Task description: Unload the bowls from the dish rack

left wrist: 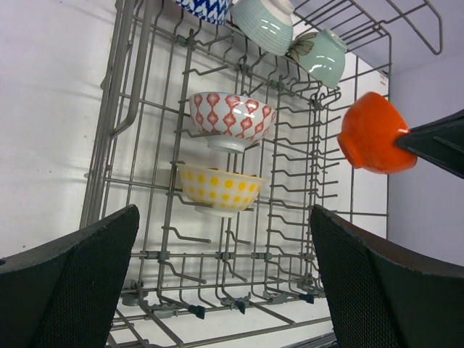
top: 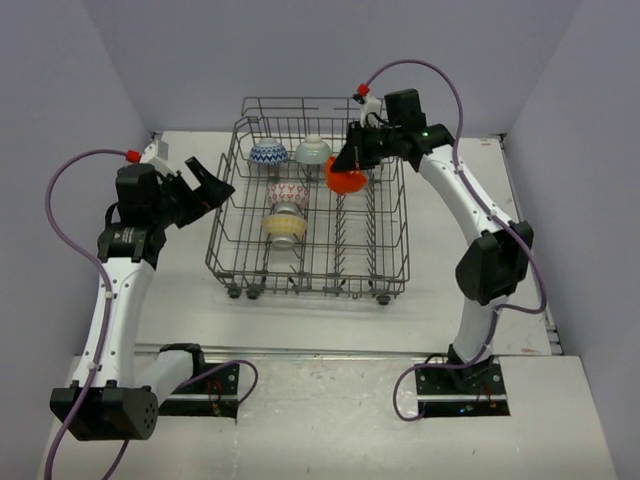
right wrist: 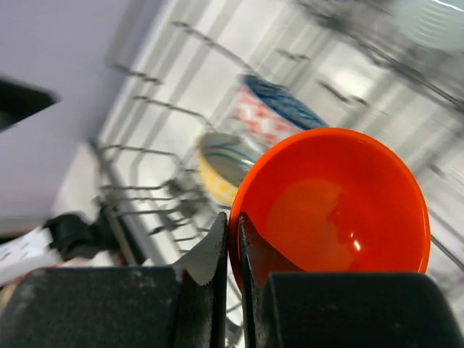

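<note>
The grey wire dish rack [top: 308, 272] stands mid-table. My right gripper [top: 352, 160] is shut on the rim of the orange-red bowl [top: 346, 180] and holds it above the rack's right side; the right wrist view shows the jaws [right wrist: 233, 239] pinching the rim of that bowl [right wrist: 333, 203]. In the rack sit a blue-and-white bowl [top: 268, 153], a mint bowl [top: 313, 150], a red-and-white patterned bowl [top: 288, 192] and a cream-and-yellow bowl [top: 285, 228]. The left wrist view shows two mint bowls [left wrist: 264, 22] [left wrist: 322, 56]. My left gripper [top: 205, 185] is open and empty, left of the rack.
The rack has tall wire sides [left wrist: 123, 109] and upright tines, with small wheels along its front. Its raised back frame [top: 300, 105] stands close to the rear wall. Grey walls close in the table on three sides.
</note>
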You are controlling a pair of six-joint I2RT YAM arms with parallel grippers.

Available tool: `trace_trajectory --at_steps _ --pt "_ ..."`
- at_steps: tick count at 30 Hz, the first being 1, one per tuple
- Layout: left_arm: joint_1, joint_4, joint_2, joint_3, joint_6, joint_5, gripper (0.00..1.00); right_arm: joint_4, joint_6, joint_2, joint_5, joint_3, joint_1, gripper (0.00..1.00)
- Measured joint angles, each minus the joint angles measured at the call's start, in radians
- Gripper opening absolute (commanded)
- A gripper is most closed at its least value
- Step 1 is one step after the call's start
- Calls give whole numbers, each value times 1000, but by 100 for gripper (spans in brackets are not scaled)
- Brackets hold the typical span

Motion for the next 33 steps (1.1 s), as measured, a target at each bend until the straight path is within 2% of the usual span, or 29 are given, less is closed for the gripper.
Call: trace_trajectory --at_steps 3,6,12,17,23,29,33 --pt "0 11 0 -23 0 -5 100 -28 -2 -88 235 -109 -37 0" --pt "0 25 0 -30 5 -28 100 -31 -2 -154 391 -171 -120 0" --pt "1 61 7 -30 19 -71 100 -34 -5 -253 538 -157 -306 0" --pt "1 74 33 -30 18 -107 100 -42 -15 -272 653 -121 -346 0" --pt "2 81 48 -29 8 -142 100 -43 2 -232 785 -228 -405 0" --pt "2 72 59 18 8 -162 100 -34 45 -101 897 -346 -441 0" --pt "2 69 39 42 8 -169 100 -29 67 -14 930 -363 -457 0"
